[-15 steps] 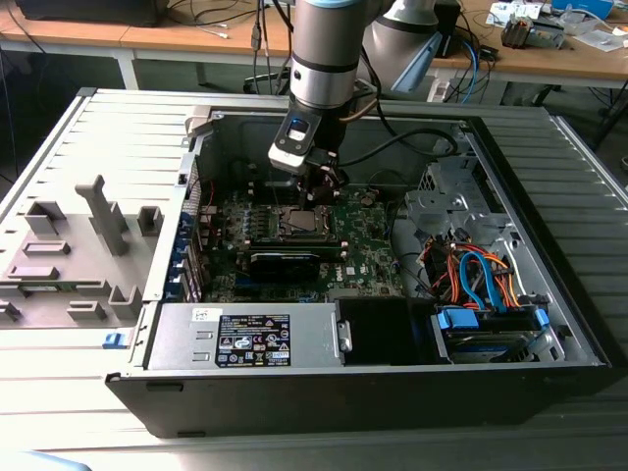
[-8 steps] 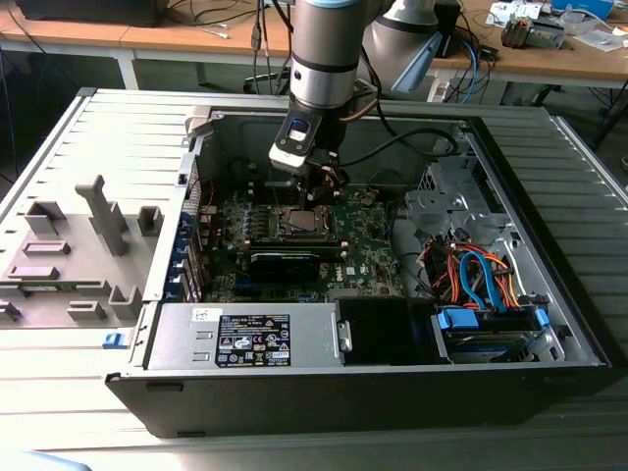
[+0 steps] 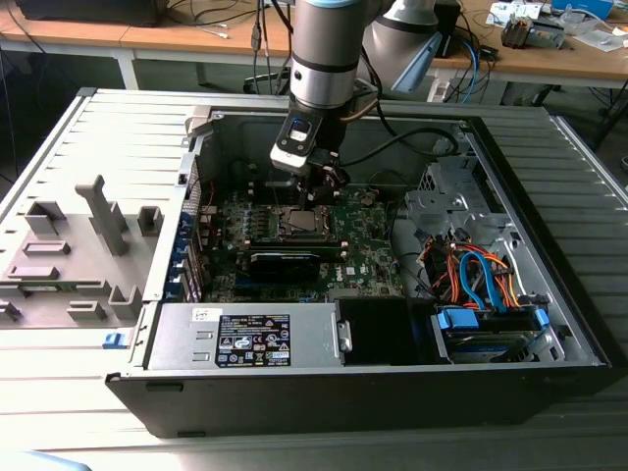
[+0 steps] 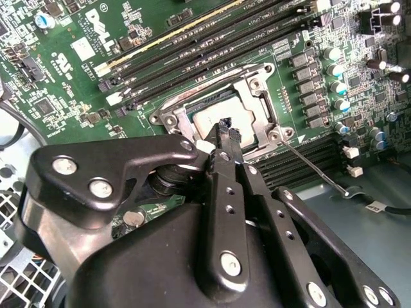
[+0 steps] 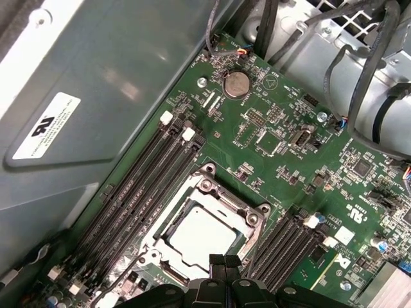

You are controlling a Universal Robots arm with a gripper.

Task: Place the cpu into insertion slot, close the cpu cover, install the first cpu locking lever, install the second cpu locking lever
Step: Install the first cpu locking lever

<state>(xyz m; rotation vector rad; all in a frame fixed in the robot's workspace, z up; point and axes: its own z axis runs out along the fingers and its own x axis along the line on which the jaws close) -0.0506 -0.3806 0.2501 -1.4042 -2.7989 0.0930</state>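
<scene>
While the end effector [image 4: 226, 125] hangs just above the insertion slot [image 3: 299, 221] with its fingertips pressed together and nothing between them, the cpu [image 5: 196, 234] lies flat inside the slot on the green motherboard [image 5: 276, 167]. Around the chip sits the cpu cover [image 5: 226, 196], folded down. From one socket corner a thin lever [image 4: 314, 168] juts outward.

In the second wrist view the black body of the hand [image 4: 226, 131] hides one side of the cpu [image 4: 207, 117] and the cpu cover [image 4: 260, 119], the first wrist view's edge cuts the hand [image 5: 225, 260] off behind its fingertips [image 5: 219, 261], and in the exterior view the cpu and the cpu cover are too small to tell apart.
</scene>
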